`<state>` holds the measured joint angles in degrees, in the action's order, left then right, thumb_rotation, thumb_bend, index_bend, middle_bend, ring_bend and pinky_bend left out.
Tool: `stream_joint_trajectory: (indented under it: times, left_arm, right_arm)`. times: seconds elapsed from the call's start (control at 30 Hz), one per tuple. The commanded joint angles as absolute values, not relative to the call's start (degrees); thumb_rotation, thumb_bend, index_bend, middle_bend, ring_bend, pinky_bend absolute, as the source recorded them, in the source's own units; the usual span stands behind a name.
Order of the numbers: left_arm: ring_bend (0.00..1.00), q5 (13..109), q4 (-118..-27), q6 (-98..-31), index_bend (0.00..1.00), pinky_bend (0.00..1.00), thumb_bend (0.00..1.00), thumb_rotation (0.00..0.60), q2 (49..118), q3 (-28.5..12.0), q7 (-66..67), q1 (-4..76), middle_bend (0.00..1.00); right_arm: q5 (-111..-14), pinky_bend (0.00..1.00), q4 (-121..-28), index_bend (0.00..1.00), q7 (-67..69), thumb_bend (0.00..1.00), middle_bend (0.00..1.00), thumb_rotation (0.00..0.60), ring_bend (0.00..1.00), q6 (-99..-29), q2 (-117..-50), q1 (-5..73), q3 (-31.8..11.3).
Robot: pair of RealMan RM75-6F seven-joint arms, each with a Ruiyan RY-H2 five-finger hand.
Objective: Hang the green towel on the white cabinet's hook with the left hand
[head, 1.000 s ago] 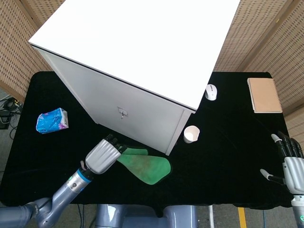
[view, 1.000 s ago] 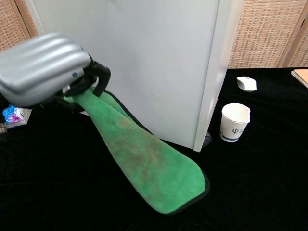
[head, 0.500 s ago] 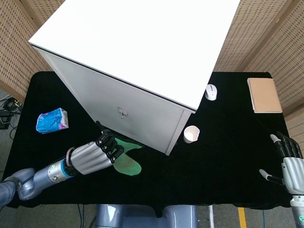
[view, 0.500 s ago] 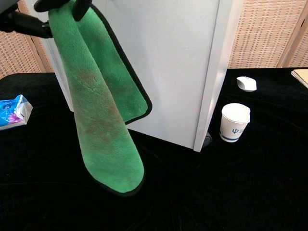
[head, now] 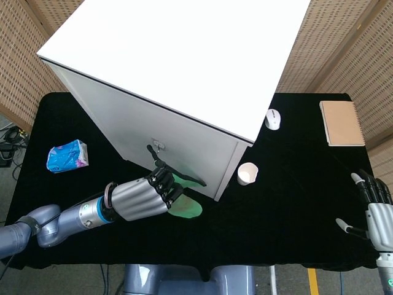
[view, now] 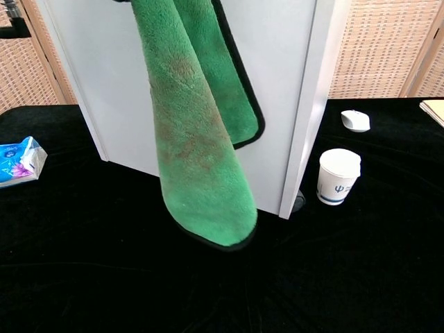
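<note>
My left hand [head: 142,196] grips the top of the green towel [view: 198,132], held up in front of the white cabinet [head: 178,74]. The towel hangs down along the cabinet's front face, its lower end just above the black table. In the head view only a green edge of the towel [head: 187,206] shows beyond the hand. The hand's dark fingers reach up close below the small metal hook [head: 158,146] on the cabinet front. In the chest view the hand is out of frame above. My right hand [head: 376,212] is held above the table's right edge, fingers apart, holding nothing.
A white paper cup [view: 338,175] stands by the cabinet's right corner, a white mouse [view: 355,120] behind it. A tan notebook [head: 341,123] lies at the far right. A blue tissue pack [head: 67,155] sits on the left of the black table [head: 295,184].
My left hand has lifted the towel off the table and carried it up and right, toward the hook. The towel now hangs freely against the cabinet front. The right hand is still.
</note>
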<state>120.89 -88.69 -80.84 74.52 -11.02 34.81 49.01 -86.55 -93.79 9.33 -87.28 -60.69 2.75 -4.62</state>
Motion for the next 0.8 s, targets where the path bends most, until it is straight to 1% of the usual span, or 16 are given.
stream_joint_trajectory:
  times: [0.03,0.47,0.8]
  left_arm:
    - [0.66,120.7,-89.0,-80.3,0.88,0.54,0.37,0.600,74.9,-11.0,35.0,49.2,0.86]
    - [0.66,120.4,-87.0,-79.8,0.88,0.54,0.36,0.600,76.2,-10.4,34.8,49.0,0.86]
    - [0.66,119.7,-87.3,-80.5,0.88,0.54,0.36,0.600,76.5,-11.4,34.6,49.2,0.86]
  right_arm:
    - [-86.6,0.00,-93.8,0.00,9.4,0.07,0.00,0.600,0.00,-87.3,-60.6,2.7,-4.6]
    - [-86.6,0.00,-93.8,0.00,9.4,0.07,0.00,0.600,0.00,-87.4,-60.7,2.7,-4.6]
    - [-86.4,0.00,-93.8,0.00,9.6,0.07,0.00,0.600,0.00,-87.3,-60.6,2.7,-4.7]
